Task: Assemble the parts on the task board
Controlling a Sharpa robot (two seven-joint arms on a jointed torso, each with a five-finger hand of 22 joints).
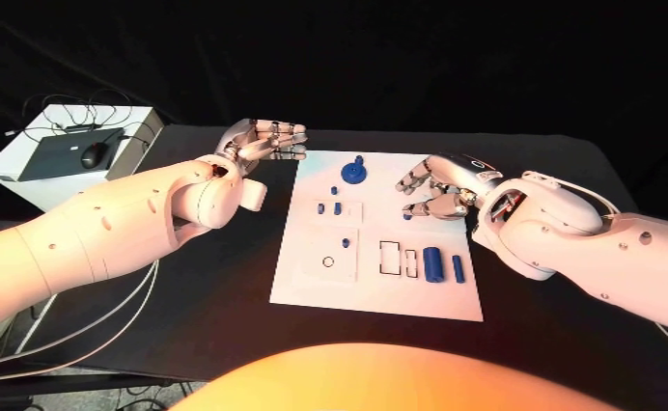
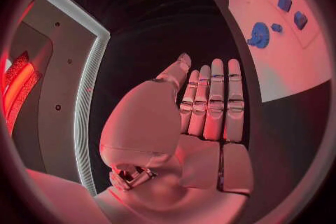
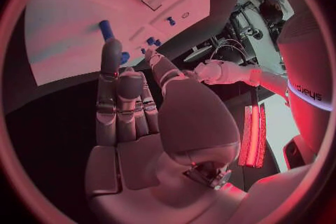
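Since neither hand holds anything, the task board (image 1: 309, 276) lies between them, awaiting assembly. The left hand (image 1: 261, 146) hovers beside its far corner, fingers straight and empty; the right hand (image 1: 443, 187), loosely curled and empty, hangs over a small blue peg (image 1: 355, 175), probably for picking.

the one readable mark is pale lettering on the left arm (image 3: 302, 89) in the right wrist view, running along the white shell near the circle's rim; it looks like "sharpa", upside down. the task board (image 1: 418, 286) carries no readable print.
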